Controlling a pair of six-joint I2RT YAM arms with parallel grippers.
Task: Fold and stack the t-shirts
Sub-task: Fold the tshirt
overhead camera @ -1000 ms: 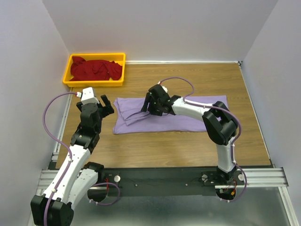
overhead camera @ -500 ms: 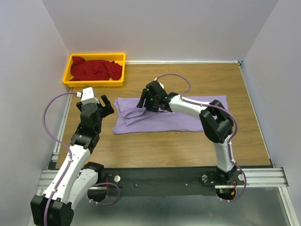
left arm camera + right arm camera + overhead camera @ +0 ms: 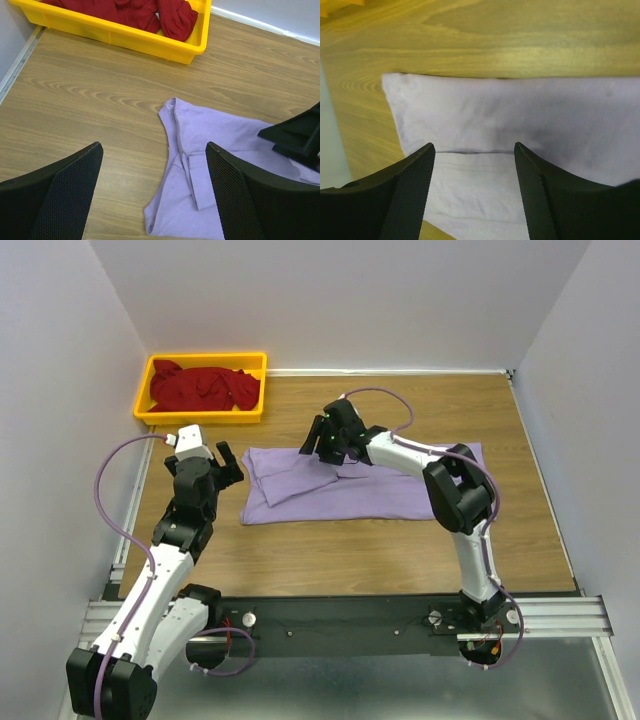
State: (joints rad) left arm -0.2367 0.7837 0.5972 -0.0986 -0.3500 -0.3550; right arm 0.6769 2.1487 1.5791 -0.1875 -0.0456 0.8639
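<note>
A lavender t-shirt [image 3: 340,488] lies partly folded on the wooden table, its left end doubled over; it also shows in the left wrist view [image 3: 220,165] and the right wrist view [image 3: 520,125]. My right gripper [image 3: 322,443] is open and empty, just above the shirt's far edge near its left end. My left gripper [image 3: 224,466] is open and empty, hovering left of the shirt. Dark red t-shirts [image 3: 203,386] lie crumpled in a yellow bin [image 3: 160,412] at the back left, also in the left wrist view [image 3: 130,10].
The yellow bin [image 3: 150,42] stands against the left wall at the back. Grey walls close the table on left, back and right. The right arm [image 3: 440,475] stretches across the shirt's right half.
My right gripper has moved from over the shirt's folded left part toward the far edge, and the fold now lies flat. The left arm has barely moved.
</note>
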